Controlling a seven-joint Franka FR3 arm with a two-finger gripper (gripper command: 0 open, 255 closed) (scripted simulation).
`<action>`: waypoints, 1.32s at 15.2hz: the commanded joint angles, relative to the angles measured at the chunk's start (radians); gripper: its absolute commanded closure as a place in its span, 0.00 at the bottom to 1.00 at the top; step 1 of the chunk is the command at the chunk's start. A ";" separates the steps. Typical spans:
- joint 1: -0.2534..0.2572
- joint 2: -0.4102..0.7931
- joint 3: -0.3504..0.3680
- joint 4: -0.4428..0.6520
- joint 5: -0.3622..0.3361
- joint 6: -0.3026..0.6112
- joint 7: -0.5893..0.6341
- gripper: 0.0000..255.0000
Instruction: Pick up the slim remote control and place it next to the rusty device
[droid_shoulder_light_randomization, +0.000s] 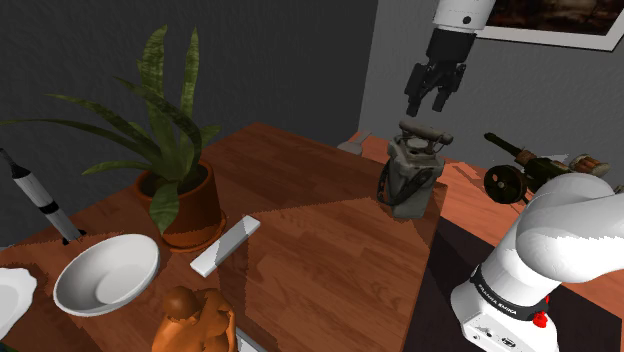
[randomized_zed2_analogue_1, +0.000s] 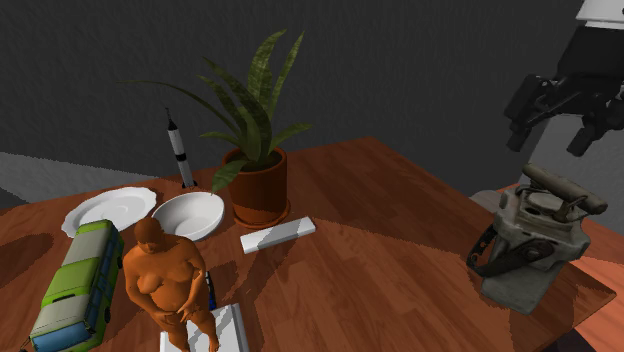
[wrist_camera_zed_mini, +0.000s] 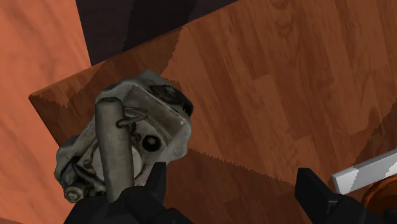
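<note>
**Jaws wide over the worn device, remote far across the bench**

The bench (droid_shoulder_light_randomization: 330, 235) is reddish-brown wood planking, and dark grey walls stand behind it. A framed picture (droid_shoulder_light_randomization: 560, 25) hangs on the wall at the shoulder view's upper right.

The slim remote (droid_shoulder_light_randomization: 226, 243), drawn pale grey-white, lies flat on the wood just beside the terracotta pot (droid_shoulder_light_randomization: 190, 205) of a long-leaved plant (randomized_zed2_analogue_1: 255, 90). A white bowl (droid_shoulder_light_randomization: 107, 273) sits near it, toward the shoulder view's left. The remote is well apart from the worn grey device (droid_shoulder_light_randomization: 410, 170), which stands near the far edge of the bench with its bar handle on top.

An orange figure (randomized_zed2_analogue_1: 165, 275), a green toy bus (randomized_zed2_analogue_1: 75, 285), a white plate (randomized_zed2_analogue_1: 108, 208) and a small upright rocket model (randomized_zed2_analogue_1: 179, 148) crowd the end by the bowl.

The white arm (droid_shoulder_light_randomization: 560, 230) rises from the shoulder view's lower right, and its wrist hangs pointing down. The jaws hang in the air above the device, not touching it. They stand wide apart with nothing between them. In the wrist view the device lies below one finger (wrist_camera_zed_mini: 158, 181), and the remote's end shows past the other.
</note>
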 joint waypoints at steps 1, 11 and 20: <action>0.000 0.000 0.000 0.000 0.000 0.000 0.000 0.00; 0.017 0.096 0.250 -0.117 0.148 0.226 0.378 0.00; -0.004 0.358 0.477 -0.069 0.203 0.454 0.723 0.00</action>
